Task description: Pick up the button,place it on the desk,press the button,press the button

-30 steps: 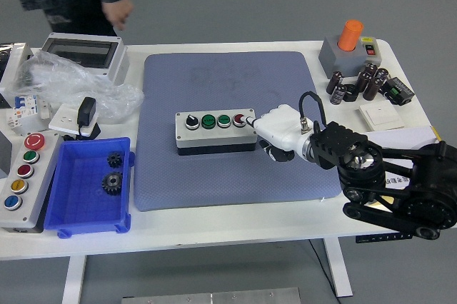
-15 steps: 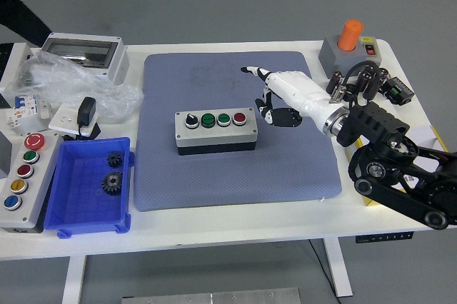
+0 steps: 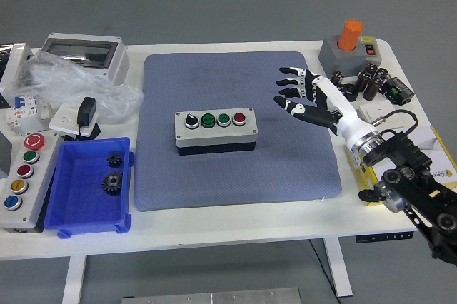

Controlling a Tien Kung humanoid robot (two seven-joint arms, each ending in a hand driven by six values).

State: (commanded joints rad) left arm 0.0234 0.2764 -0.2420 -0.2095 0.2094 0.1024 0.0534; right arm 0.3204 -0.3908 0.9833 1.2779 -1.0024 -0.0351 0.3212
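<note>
The robot's right hand (image 3: 308, 95) was white across the back, with five slim fingers (image 3: 289, 83) tipped and jointed in black. It narrowed into a white forearm section that ended in a silver metal ring at the wrist (image 3: 363, 141). Behind the ring the right arm (image 3: 410, 184) was black, built from rounded, blocky housings with a circular joint showing a paler disc at its centre. A thin black cable (image 3: 400, 120) looped out from the wrist area and curved back into the arm.
</note>
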